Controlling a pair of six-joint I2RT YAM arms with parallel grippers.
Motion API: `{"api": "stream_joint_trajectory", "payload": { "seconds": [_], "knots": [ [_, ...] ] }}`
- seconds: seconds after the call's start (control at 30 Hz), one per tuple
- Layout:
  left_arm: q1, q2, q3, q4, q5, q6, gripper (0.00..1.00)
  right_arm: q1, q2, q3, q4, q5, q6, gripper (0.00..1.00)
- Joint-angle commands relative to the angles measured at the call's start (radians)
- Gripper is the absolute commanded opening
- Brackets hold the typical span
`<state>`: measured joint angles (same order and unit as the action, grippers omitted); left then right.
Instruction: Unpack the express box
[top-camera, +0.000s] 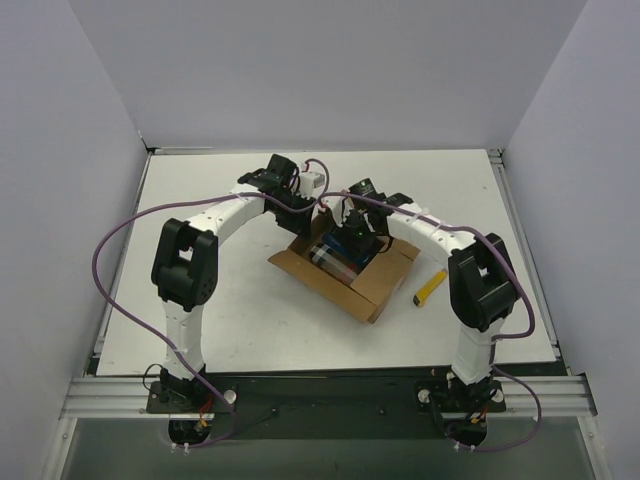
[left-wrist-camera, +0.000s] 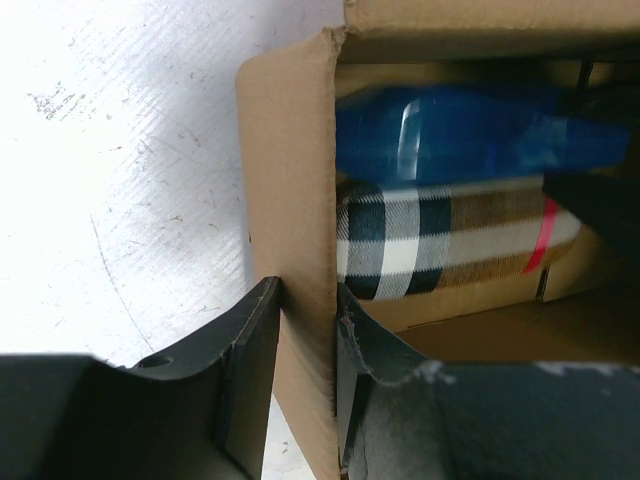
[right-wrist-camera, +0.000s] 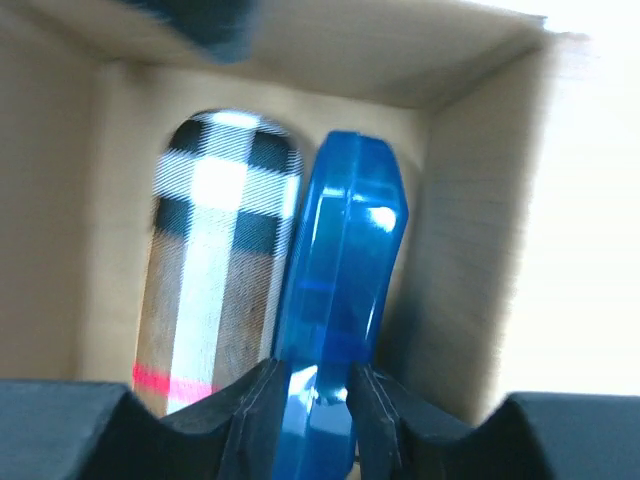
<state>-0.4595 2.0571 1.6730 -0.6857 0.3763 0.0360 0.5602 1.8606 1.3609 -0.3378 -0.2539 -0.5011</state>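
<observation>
Top external view puts the express box (top-camera: 385, 288) on the bench (top-camera: 200, 200), slightly right of centre, flaps spread, a yellow knife (top-camera: 431, 287) just beside its right flap. The left tool (left-wrist-camera: 305, 300) is narrowed onto a far wall of the box, cardboard pinched between its fingers. The right tool (right-wrist-camera: 315, 385) reaches inside and nips a blue plastic case (right-wrist-camera: 345, 250) lying against a plaid pouch (right-wrist-camera: 215, 260). Unloading is the step in hand; the next move, I judge, calls for a straight lift clear of the walls.

A flat white rectangular table (top-camera: 200, 300) carries a plain brown corrugated cardboard express box (top-camera: 375, 290), its flaps open, near the middle. A small yellow utility knife (top-camera: 431, 287) lies just beside the box, on its right.
</observation>
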Motion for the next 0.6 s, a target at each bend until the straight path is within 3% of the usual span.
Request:
{"api": "stream_joint_trajectory", "payload": {
  "seconds": [0.0, 0.2, 0.3, 0.4, 0.53, 0.57],
  "knots": [
    [-0.015, -0.017, -0.022, -0.041, 0.064, 0.033, 0.36, 0.018, 0.034, 0.023, -0.219, -0.369, -0.016, 0.31],
    [-0.015, -0.018, -0.022, -0.04, 0.068, 0.027, 0.36, 0.029, -0.004, 0.046, -0.245, -0.398, -0.013, 0.3],
    [-0.015, -0.02, -0.025, -0.037, 0.072, 0.025, 0.36, 0.04, -0.018, 0.066, -0.236, -0.311, -0.001, 0.3],
    [-0.015, -0.02, -0.03, -0.034, 0.081, 0.024, 0.36, 0.047, -0.043, 0.057, -0.185, -0.216, 0.036, 0.38],
    [-0.016, -0.018, -0.032, -0.032, 0.085, 0.021, 0.36, 0.06, -0.067, 0.021, -0.115, -0.099, 0.062, 0.58],
    [-0.016, -0.018, -0.032, -0.032, 0.085, 0.021, 0.36, 0.064, -0.072, 0.011, -0.11, -0.084, 0.064, 0.59]
  ]
}}
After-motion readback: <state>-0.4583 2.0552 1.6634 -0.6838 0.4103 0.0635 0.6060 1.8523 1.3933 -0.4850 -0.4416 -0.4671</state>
